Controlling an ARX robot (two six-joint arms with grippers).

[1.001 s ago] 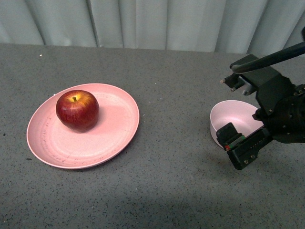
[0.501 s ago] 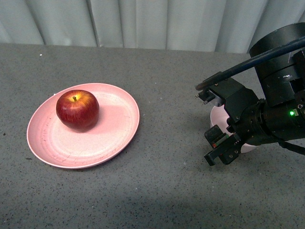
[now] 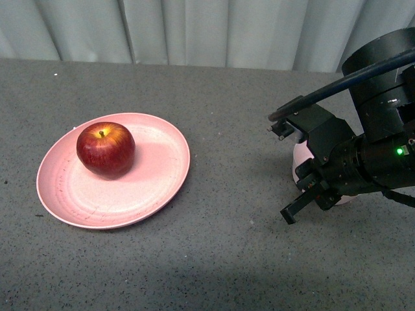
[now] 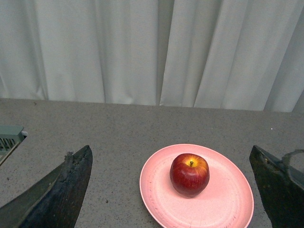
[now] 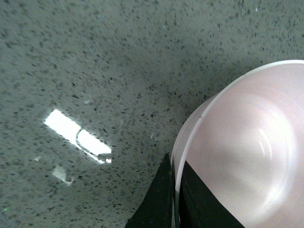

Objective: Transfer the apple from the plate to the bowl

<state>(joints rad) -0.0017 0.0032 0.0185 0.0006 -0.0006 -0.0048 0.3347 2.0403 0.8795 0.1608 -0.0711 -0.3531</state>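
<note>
Right gripper [image 3: 290,172] shut at the bowl [image 3: 299,170] rim, 3 o'clock from the apple [image 3: 106,149] (could tip it); left gripper [image 4: 171,190] spread.

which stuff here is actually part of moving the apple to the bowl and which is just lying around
Part of the job:
- apple, sitting on the plate
- plate
- bowl, mostly hidden behind the right arm in the front view
- right claw, at the bowl's rim

Just there:
- table
- curtain
- a small grey object at the table edge, too cut off to identify
</note>
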